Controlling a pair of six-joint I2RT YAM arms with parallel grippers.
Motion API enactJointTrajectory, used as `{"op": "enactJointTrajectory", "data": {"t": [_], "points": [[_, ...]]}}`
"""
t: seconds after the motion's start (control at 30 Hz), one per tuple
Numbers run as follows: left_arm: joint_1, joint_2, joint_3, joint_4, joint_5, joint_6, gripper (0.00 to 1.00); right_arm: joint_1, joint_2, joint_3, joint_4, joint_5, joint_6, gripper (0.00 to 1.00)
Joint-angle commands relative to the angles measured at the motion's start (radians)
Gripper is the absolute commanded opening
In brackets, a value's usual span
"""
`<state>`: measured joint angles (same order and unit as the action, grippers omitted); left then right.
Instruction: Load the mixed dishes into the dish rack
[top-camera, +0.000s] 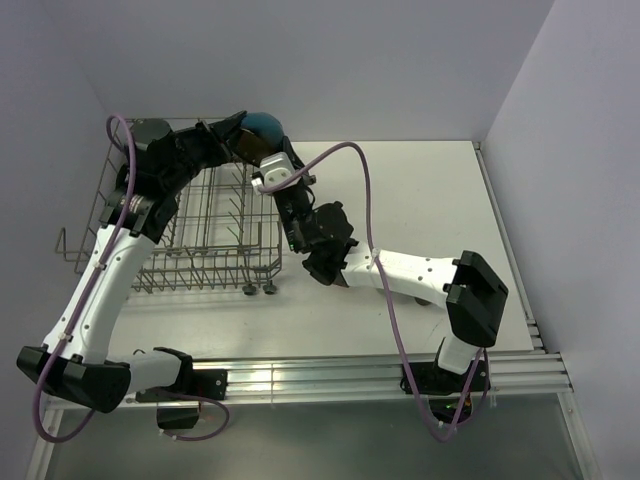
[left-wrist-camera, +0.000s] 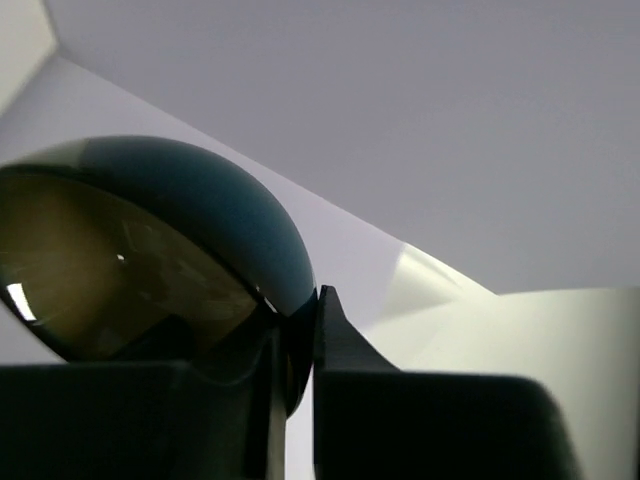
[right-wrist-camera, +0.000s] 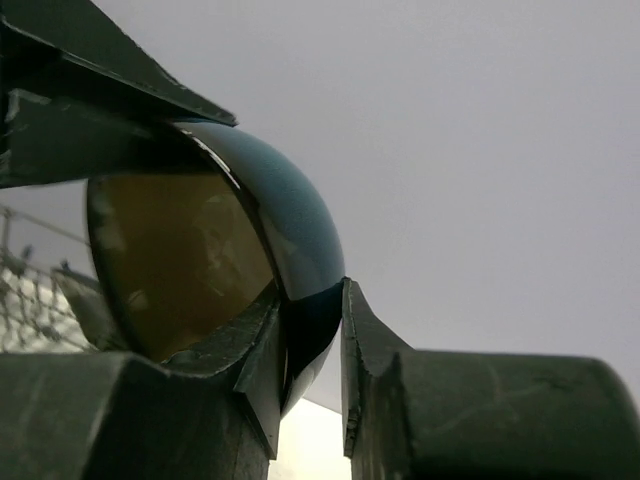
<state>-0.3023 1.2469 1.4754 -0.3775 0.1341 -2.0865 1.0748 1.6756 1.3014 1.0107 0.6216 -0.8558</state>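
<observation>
The glossy, round blue bowl (top-camera: 266, 127) with a tan glazed inside is off the worktop (top-camera: 420, 200). It is held in the air above the far right corner of the grey wire dish rack (top-camera: 170, 265), at about 1 o'clock from the rack's middle. It is tipped up on edge, with its mouth turned towards roughly 7 o'clock, down at the rack.

Both arms meet at the bowl. The left end effector (top-camera: 240, 130) reaches it from 9 o'clock across the rack. In its wrist view the left end effector (left-wrist-camera: 305, 310) is pressed together on the bowl's (left-wrist-camera: 200, 220) thin rim, one finger inside the tan hollow and one on the blue outside. The right end effector (top-camera: 265, 152) comes up from 6 o'clock. In its wrist view the right end effector (right-wrist-camera: 315, 300) also has the bowl's (right-wrist-camera: 290, 220) wall between its fingers, and both appear to touch it. How firmly they press cannot be told.

This looks like a handover. The left arm lies directly over the rack, so it is the better placed to lower the bowl. The coming move turns on the bowl sitting above the rack's far right corner. To load it, the bowl must travel towards 7 o'clock and down between the upright tines, rim-first.

The glaze is smooth and reflective, and the wall curves steeply. A rim pinch could therefore slip or let the bowl pivot once one side lets go. The rack's thin wires, seen in the right wrist view (right-wrist-camera: 20, 290), leave narrow slots for a deep bowl.
</observation>
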Motion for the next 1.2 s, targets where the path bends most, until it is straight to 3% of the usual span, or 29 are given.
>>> {"op": "enactJointTrajectory", "data": {"t": [0.0,0.4,0.7,0.93,1.17], "points": [[0.022,-0.007,0.003,0.273,-0.091,-0.224,0.00,0.086,-0.044,-0.005,0.034,-0.183,-0.026,0.00],[0.017,-0.050,-0.098,0.462,-0.123,-0.159,0.00,0.077,0.026,0.047,0.097,-0.048,0.020,0.03],[0.019,-0.061,-0.170,0.577,-0.128,-0.107,0.00,0.063,-0.022,-0.013,0.092,-0.029,0.084,0.68],[0.019,-0.055,-0.164,0.601,-0.158,-0.072,0.00,0.063,-0.053,-0.040,0.100,-0.011,0.093,0.99],[0.045,-0.113,-0.280,0.678,-0.188,0.005,0.00,0.062,-0.145,-0.089,0.098,0.127,0.055,1.00]]}}
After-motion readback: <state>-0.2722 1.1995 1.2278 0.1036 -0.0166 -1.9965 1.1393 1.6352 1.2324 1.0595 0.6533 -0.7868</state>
